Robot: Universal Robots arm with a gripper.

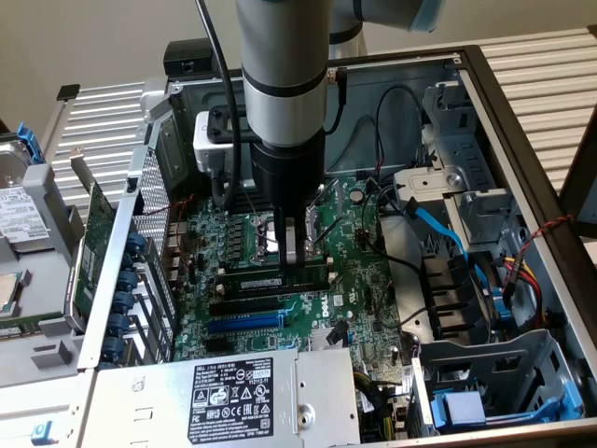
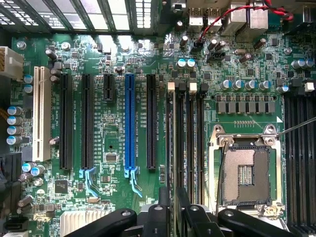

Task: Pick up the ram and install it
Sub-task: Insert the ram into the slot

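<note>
The ram is a long narrow stick standing on edge in a black memory slot of the green motherboard, just in front of the CPU socket. My gripper reaches straight down over the stick's middle, slightly toward the exterior view's right. In the wrist view the ram shows edge-on as a thin line in the outermost memory slot. My gripper straddles that line, and its black fingers stand slightly apart with a narrow gap on either side of the stick.
The open computer case holds a blue expansion slot, black slots beside it, and more memory slots past the socket. A power supply lies at the front. Blue and orange cables run on the exterior view's right, and a green card stands outside the case on its left.
</note>
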